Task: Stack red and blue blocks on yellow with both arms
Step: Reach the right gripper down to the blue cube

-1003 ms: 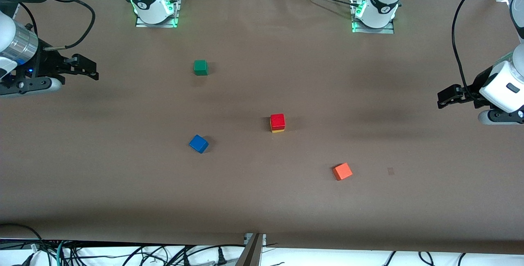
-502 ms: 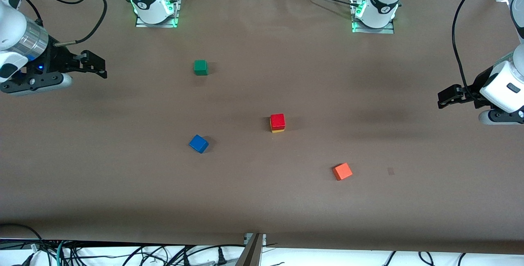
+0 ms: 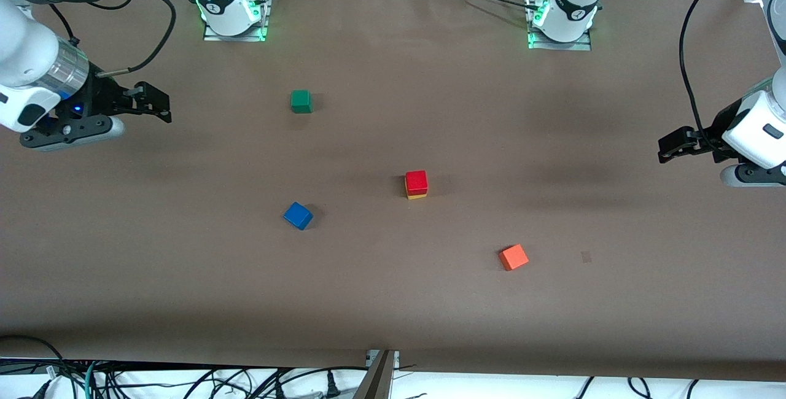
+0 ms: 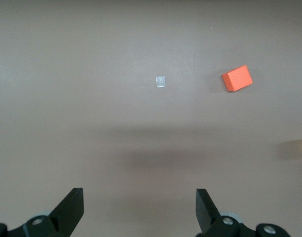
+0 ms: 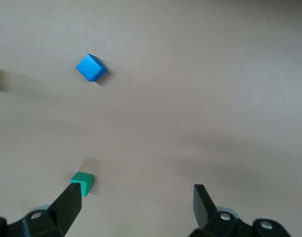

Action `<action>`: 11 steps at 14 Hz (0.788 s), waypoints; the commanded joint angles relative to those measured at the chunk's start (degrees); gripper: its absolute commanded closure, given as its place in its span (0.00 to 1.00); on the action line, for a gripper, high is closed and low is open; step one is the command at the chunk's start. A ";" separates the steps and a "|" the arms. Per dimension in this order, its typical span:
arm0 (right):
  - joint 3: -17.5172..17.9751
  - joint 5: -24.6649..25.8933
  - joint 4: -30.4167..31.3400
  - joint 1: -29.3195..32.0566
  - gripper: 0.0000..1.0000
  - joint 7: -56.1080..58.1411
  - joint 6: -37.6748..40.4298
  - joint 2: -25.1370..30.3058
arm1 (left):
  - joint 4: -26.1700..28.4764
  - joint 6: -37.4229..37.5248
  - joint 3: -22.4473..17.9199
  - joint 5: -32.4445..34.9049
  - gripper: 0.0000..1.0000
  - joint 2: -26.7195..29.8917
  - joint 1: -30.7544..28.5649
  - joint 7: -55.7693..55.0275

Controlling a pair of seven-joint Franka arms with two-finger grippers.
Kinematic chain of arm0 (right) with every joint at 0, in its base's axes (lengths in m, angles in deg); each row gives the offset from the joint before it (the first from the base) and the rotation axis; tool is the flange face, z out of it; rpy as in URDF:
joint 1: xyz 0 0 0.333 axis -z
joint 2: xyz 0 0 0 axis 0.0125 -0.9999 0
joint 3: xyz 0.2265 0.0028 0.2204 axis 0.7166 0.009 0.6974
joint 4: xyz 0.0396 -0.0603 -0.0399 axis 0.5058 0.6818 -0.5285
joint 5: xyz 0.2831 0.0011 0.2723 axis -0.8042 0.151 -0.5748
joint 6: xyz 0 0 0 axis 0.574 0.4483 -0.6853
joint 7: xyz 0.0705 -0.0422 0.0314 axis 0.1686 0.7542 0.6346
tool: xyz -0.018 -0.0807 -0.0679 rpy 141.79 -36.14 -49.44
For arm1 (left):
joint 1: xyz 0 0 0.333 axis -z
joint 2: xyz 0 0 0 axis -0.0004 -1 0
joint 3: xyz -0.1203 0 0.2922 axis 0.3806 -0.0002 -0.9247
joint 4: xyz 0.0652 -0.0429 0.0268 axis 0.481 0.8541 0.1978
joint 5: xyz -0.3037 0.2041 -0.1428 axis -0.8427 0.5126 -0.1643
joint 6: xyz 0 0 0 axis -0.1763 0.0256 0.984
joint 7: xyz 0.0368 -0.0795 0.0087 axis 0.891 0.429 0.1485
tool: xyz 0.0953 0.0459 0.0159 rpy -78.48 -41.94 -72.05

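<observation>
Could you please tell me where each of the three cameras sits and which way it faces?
Front view: high across the table, facing both arm bases; shows the right gripper, left gripper, and small matte red cube on the yellow cube.
Left wrist view: looks down past its open fingers at the orange cube.
Right wrist view: past its open fingers at the blue cube and green cube.
Front and left wrist views share the orange cube.
</observation>
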State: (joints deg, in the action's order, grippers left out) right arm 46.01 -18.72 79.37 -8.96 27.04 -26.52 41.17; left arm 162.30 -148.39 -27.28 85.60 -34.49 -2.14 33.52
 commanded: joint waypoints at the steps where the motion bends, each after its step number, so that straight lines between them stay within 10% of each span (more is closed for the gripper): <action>1: 0.01 -0.47 -1.37 -0.34 0.00 0.43 0.18 -0.57 | -1.60 0.64 0.27 -1.58 0.00 -0.80 0.71 -1.36; 11: -0.08 2.78 -2.78 -3.07 0.00 1.48 -0.69 -6.37 | -2.30 0.55 0.27 -1.49 0.00 -0.89 0.63 -4.36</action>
State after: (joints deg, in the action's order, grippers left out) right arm 46.06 -16.90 78.74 -11.64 27.36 -27.42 36.79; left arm 161.93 -148.39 -26.82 85.58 -34.52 -1.08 29.02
